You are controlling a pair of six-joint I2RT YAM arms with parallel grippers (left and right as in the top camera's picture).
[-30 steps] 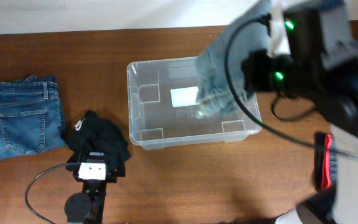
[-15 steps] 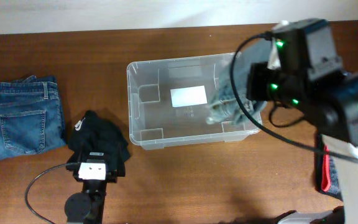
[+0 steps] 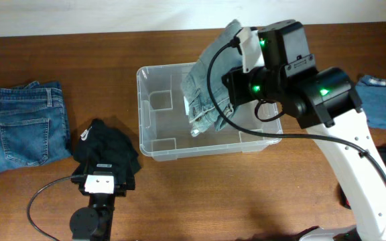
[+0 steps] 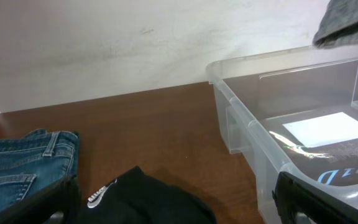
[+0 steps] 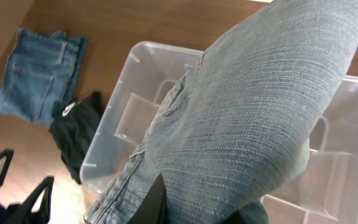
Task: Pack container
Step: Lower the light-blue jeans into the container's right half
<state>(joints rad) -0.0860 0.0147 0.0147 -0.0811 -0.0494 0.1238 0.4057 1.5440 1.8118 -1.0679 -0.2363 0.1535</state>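
Right gripper [image 3: 238, 86]: pinched tight on a bunch of pale jeans [image 3: 206, 84], raised above the container toward its back right, jaws mostly buried in denim in the wrist view. Left gripper [image 4: 179, 210]: spread wide, holding nothing, low near the table's front left, pointed over a black garment. Table [image 3: 200, 194]: dark brown wood, filling the overhead view up to a pale wall [image 4: 104, 37]. Container [image 3: 154, 151]: clear plastic, rectangular with rounded corners, upright near the table's middle, long side running left to right. Pale jeans: hanging from the right gripper above the container, lower end still over the rim, not inside. Dark blue jeans [image 3: 22, 127]: folded flat at the far left, back pocket up, well apart from the container. Black garment [image 3: 109, 144]: crumpled between the dark blue jeans and the container, near both, touching neither. Blue cloth [image 3: 384, 107]: flat at the right edge, partly behind the right arm. White label [image 4: 325, 127]: on the container's base.
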